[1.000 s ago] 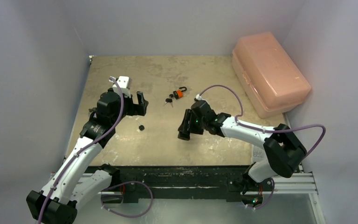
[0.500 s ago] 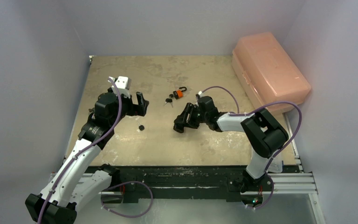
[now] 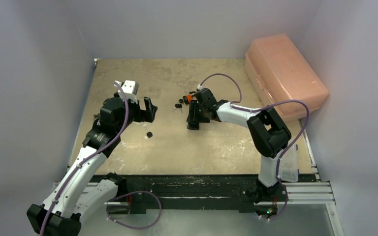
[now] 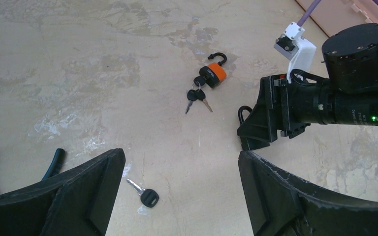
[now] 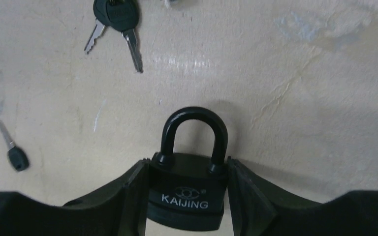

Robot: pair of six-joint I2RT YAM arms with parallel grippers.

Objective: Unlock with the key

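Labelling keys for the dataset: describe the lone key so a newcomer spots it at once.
On the tan table, look at the left half, just below the left gripper in the top view. The lone key lies there, black-headed. Unlike the key bunch by the orange padlock, it is single and attached to nothing.

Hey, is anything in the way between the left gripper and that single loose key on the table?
Nothing visible does. The loose key lies alone on the tabletop, framed between the open jaws of the left gripper; the orange padlock sits farther off.
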